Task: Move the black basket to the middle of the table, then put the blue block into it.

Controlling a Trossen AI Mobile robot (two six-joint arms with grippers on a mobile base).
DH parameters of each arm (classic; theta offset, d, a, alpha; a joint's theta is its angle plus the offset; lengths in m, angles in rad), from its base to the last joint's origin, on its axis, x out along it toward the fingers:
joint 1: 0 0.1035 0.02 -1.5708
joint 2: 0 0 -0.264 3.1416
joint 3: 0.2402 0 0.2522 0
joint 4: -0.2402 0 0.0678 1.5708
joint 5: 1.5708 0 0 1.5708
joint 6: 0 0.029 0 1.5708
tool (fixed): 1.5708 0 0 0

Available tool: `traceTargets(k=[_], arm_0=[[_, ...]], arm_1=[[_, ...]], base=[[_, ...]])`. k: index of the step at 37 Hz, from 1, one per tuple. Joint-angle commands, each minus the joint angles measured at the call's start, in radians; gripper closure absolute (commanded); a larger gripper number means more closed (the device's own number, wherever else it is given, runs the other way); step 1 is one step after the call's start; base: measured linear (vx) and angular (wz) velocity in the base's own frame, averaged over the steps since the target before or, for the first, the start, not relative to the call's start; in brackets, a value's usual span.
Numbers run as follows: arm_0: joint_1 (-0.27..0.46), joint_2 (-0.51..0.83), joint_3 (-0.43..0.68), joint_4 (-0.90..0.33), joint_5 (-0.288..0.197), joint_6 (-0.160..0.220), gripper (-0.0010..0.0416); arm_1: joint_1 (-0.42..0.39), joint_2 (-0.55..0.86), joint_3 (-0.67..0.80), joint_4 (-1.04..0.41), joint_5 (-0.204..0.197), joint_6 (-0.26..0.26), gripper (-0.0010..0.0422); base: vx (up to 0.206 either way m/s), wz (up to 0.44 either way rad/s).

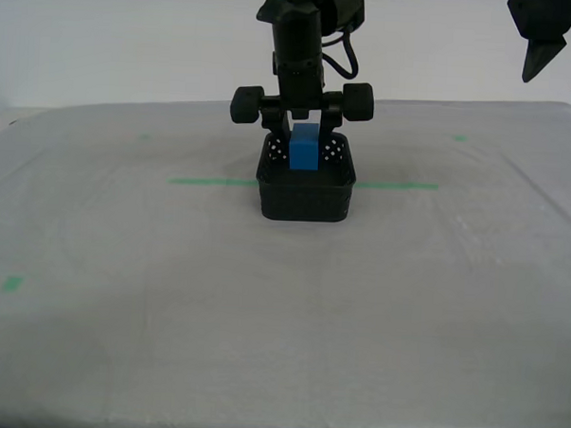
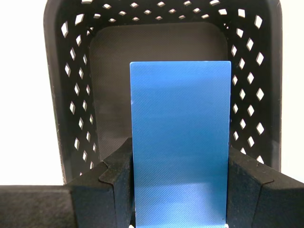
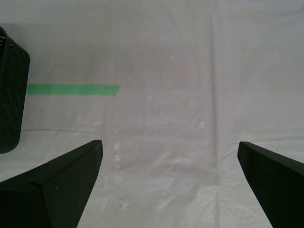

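The black basket stands at the middle of the table, on the green tape line. My second gripper hangs right over it, shut on the blue block, which is upright and partly inside the basket's rim. In the second wrist view the blue block sits between the two black fingers, above the basket's perforated inside. My first gripper is raised at the exterior view's upper right, open and empty. In its own wrist view the gripper looks down on bare sheeting, with the basket's wall at the edge.
A long green tape line runs across the table behind the basket and also shows in the first wrist view. Small green marks lie on the sheeting. A pale wall stands behind the table's far edge.
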Motion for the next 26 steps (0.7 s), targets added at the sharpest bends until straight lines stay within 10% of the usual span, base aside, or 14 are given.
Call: traceTargets(k=[1,26], arm_0=[[0.001,0.0,0.001,0.0,0.003,0.0,0.0007],[0.001,0.0,0.001,0.0,0.003,0.0,0.0007]], arm_1=[[-0.001,-0.001,0.0,0.0,-0.006,0.0,0.0403],[-0.001,-0.001,0.0,-0.001,-0.019,0.053,0.0004]], base=[[0.0,0.0],[0.0,0.0]])
